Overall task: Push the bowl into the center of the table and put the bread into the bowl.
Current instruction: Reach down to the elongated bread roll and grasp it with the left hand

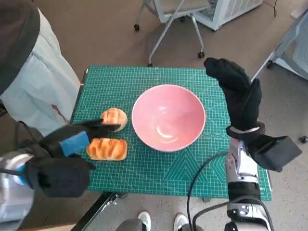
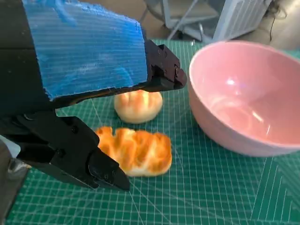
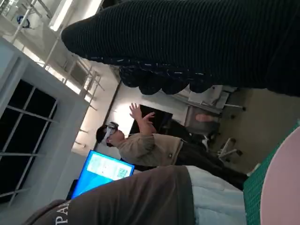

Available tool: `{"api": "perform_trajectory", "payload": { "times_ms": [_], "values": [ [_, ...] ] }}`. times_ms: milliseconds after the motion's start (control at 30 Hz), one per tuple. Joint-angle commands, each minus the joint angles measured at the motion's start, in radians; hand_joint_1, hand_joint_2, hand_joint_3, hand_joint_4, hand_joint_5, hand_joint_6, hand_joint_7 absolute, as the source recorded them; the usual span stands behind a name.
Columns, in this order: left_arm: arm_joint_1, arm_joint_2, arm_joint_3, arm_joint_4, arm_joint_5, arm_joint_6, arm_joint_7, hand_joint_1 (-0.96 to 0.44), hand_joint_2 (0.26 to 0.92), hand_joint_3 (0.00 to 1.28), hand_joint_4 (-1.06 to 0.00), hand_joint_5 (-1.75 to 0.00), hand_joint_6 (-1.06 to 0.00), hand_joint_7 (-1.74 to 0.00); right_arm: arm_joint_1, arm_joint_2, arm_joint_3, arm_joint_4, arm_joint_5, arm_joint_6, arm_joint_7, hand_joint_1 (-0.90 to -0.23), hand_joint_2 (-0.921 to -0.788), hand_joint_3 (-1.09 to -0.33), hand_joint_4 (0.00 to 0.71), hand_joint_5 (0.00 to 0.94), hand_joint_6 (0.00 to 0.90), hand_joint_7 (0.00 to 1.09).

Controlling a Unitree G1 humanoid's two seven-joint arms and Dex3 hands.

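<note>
Left robot hand [image 1: 65, 144] hovers over bread [image 1: 107, 148].

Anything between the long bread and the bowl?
No, only bare green mat separates the long bread from the bowl, in head and left wrist views.

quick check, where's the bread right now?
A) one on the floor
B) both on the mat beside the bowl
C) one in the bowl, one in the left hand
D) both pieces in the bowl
B: the round bread and the long bread both lie on the green mat beside the pink bowl, which holds nothing; the left hand hovers over them, open.
</note>
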Motion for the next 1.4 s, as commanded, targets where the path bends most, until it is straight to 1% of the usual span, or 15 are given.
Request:
{"api": "perform_trajectory", "payload": {
  "times_ms": [33, 300, 467, 867, 967, 1067, 1100, 1200, 1267, 1333, 1400],
  "values": [
    [-0.025, -0.013, -0.032, 0.032, 0.021, -0.002, -0.003, -0.15, 0.719, 0.04, -0.20, -0.01, -0.33, -0.01, 0.015, -0.008, -0.001, 0.000, 0.003, 0.021, 0.009, -0.693, -0.921, -0.798, 0.177, 0.003, 0.042, 0.56],
    [-0.050, -0.036, -0.086, 0.089, 0.054, -0.011, -0.001, -0.18, 0.722, 0.04, -0.24, -0.02, -0.34, -0.01, 0.015, -0.011, -0.001, 0.002, 0.003, 0.019, 0.008, -0.697, -0.921, -0.797, 0.177, 0.002, 0.042, 0.56],
    [-0.058, -0.044, -0.118, 0.099, 0.092, -0.002, 0.000, -0.19, 0.728, 0.04, -0.29, -0.03, -0.37, -0.02, 0.014, -0.013, -0.002, 0.002, 0.004, 0.019, 0.010, -0.697, -0.921, -0.797, 0.177, 0.002, 0.042, 0.56],
    [-0.062, -0.076, -0.174, 0.115, 0.199, 0.035, 0.005, -0.17, 0.763, 0.05, -0.47, -0.07, -0.51, -0.07, 0.010, -0.015, -0.002, 0.003, 0.011, 0.025, 0.016, -0.699, -0.921, -0.798, 0.176, 0.001, 0.040, 0.57],
    [-0.059, -0.083, -0.180, 0.116, 0.219, 0.040, 0.010, -0.15, 0.772, 0.04, -0.53, -0.08, -0.55, -0.09, 0.011, -0.013, -0.002, 0.003, 0.010, 0.023, 0.016, -0.700, -0.921, -0.798, 0.177, 0.001, 0.039, 0.57],
    [-0.058, -0.093, -0.183, 0.121, 0.236, 0.041, 0.015, -0.09, 0.782, 0.04, -0.62, -0.12, -0.61, -0.13, 0.010, -0.012, -0.001, 0.006, 0.010, 0.022, 0.018, -0.700, -0.921, -0.798, 0.177, 0.001, 0.039, 0.57],
    [-0.056, -0.096, -0.183, 0.124, 0.241, 0.039, 0.018, -0.08, 0.783, 0.04, -0.64, -0.13, -0.62, -0.13, 0.010, -0.011, -0.001, 0.006, 0.010, 0.021, 0.019, -0.700, -0.921, -0.798, 0.177, 0.001, 0.039, 0.57],
    [-0.054, -0.106, -0.183, 0.133, 0.251, 0.033, 0.026, -0.03, 0.797, 0.05, -0.73, -0.18, -0.67, -0.17, 0.010, -0.011, -0.001, 0.009, 0.010, 0.018, 0.020, -0.700, -0.921, -0.798, 0.177, 0.001, 0.039, 0.57],
    [-0.053, -0.112, -0.183, 0.142, 0.256, 0.025, 0.035, -0.01, 0.808, 0.05, -0.76, -0.22, -0.69, -0.20, 0.010, -0.010, -0.001, 0.011, 0.012, 0.018, 0.023, -0.700, -0.921, -0.798, 0.178, 0.002, 0.038, 0.57],
    [-0.053, -0.115, -0.183, 0.152, 0.259, 0.016, 0.045, 0.02, 0.831, 0.04, -0.74, -0.40, -0.67, -0.34, 0.010, -0.010, -0.002, 0.012, 0.015, 0.019, 0.026, -0.700, -0.921, -0.798, 0.178, 0.002, 0.038, 0.57],
    [-0.051, -0.119, -0.184, 0.171, 0.259, -0.005, 0.063, 0.04, 0.842, 0.04, -0.71, -0.51, -0.65, -0.44, 0.012, -0.009, -0.002, 0.012, 0.019, 0.019, 0.031, -0.700, -0.921, -0.798, 0.178, 0.001, 0.037, 0.57]
  ]
}}
